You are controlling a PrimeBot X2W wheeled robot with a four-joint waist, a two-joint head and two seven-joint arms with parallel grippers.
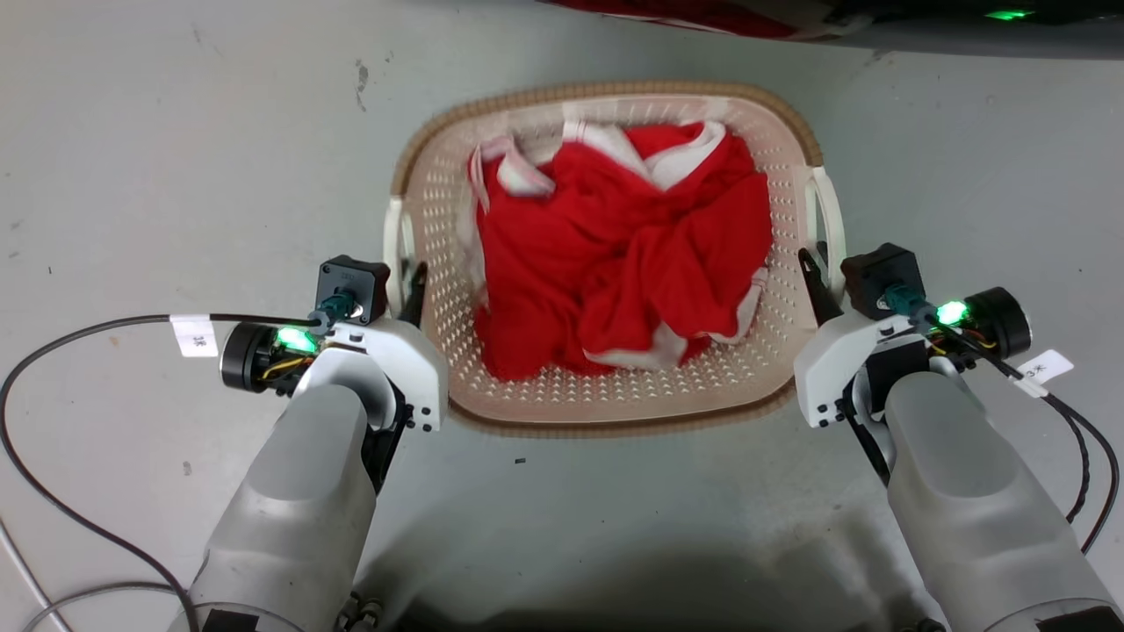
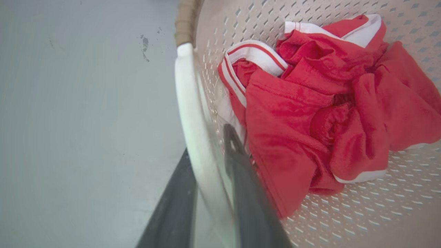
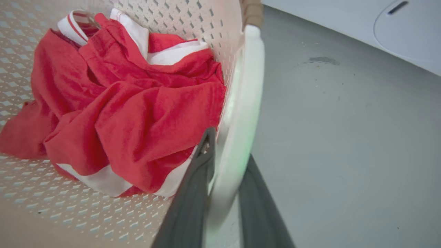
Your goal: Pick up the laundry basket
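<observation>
Sitting on scuffed grey floor [image 1: 176,132]: laundry basket [image 1: 606,395], red clothes [image 1: 615,263] inside. left fingers [image 2: 241,193] pinching basket's left handle [image 2: 193,120], right fingers [image 3: 193,196] pinching right handle [image 3: 241,103]. White appliance [image 3: 379,27] past basket's right side.

The white side handle [image 2: 193,113] of the laundry basket [image 2: 344,213] is clamped by the left gripper [image 2: 208,141]: one dark finger outside over the grey floor [image 2: 86,120], one inside. A crumpled red-and-white garment [image 2: 310,113] is noted just beside the inner finger.
</observation>
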